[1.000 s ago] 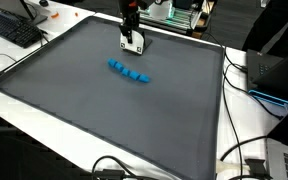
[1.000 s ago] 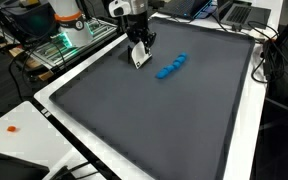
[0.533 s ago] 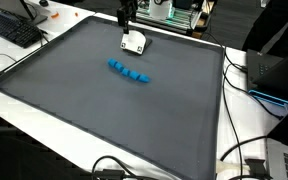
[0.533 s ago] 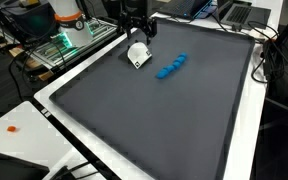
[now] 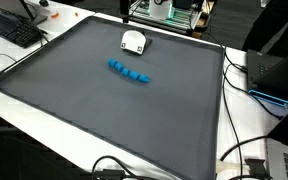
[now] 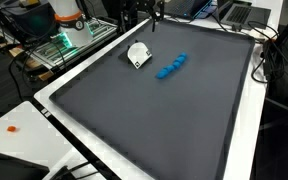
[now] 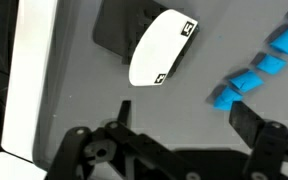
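A white rounded object [image 7: 162, 47] with small black square marks lies on the dark grey mat [image 7: 134, 120], part of it over a black piece [image 7: 116, 35]. It shows in both exterior views [image 5: 133, 41] [image 6: 138, 55], near the mat's far edge. My gripper [image 7: 184, 118] hangs well above it, open, with nothing between its fingers [image 7: 246, 118]. In an exterior view only the gripper's lower end [image 6: 149, 12] shows, at the top edge. A short row of blue blocks [image 7: 256, 72] lies beside the white object, also in both exterior views [image 5: 129, 72] [image 6: 171, 66].
The mat sits on a white table [image 5: 246, 130]. A keyboard [image 5: 14, 28] is at one corner, a laptop [image 5: 274, 75] and cables [image 5: 239, 150] along one side. Electronics [image 6: 69, 35] stand behind the mat's far edge. A small orange item [image 6: 12, 128] lies on a white surface off the mat.
The gripper opened, let go of the white object and rose straight up. The object now lies on the mat. The blue blocks have not moved.
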